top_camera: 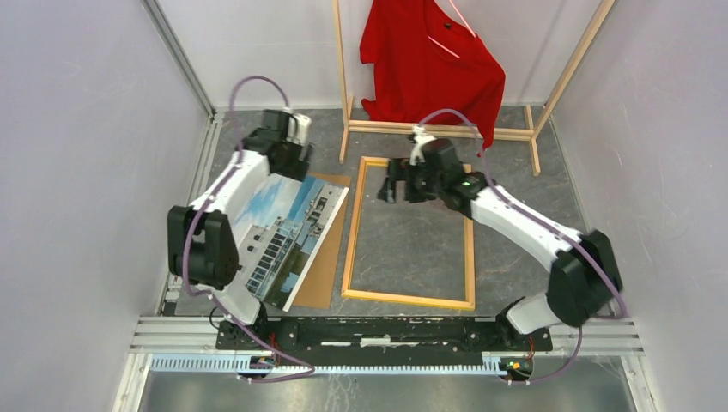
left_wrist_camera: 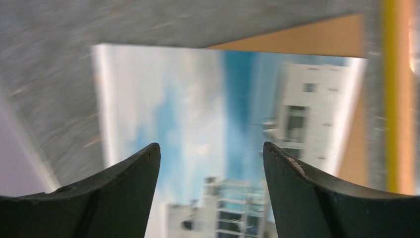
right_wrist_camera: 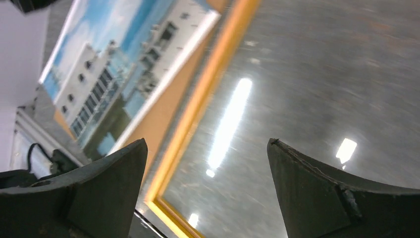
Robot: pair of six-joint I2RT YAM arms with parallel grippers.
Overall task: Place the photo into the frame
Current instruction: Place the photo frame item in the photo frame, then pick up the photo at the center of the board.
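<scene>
Top external view showed me the photo (top_camera: 288, 227) lying face up and askew on a brown board (top_camera: 329, 257), just left of the frame (top_camera: 354, 227), which lay flat on the table (top_camera: 412, 240). My left gripper (top_camera: 286, 159) hung over the photo's sky end, fingers (left_wrist_camera: 124, 198) spread wide with nothing between them, though the blurred wrist picture left me unsure whether they touched the paper. My right gripper (top_camera: 393, 184) stood even wider open and empty over the frame's far left corner.

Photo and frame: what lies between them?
Only a strip of brown backing board, from under the photo toward the frame; top external view shows it.
</scene>
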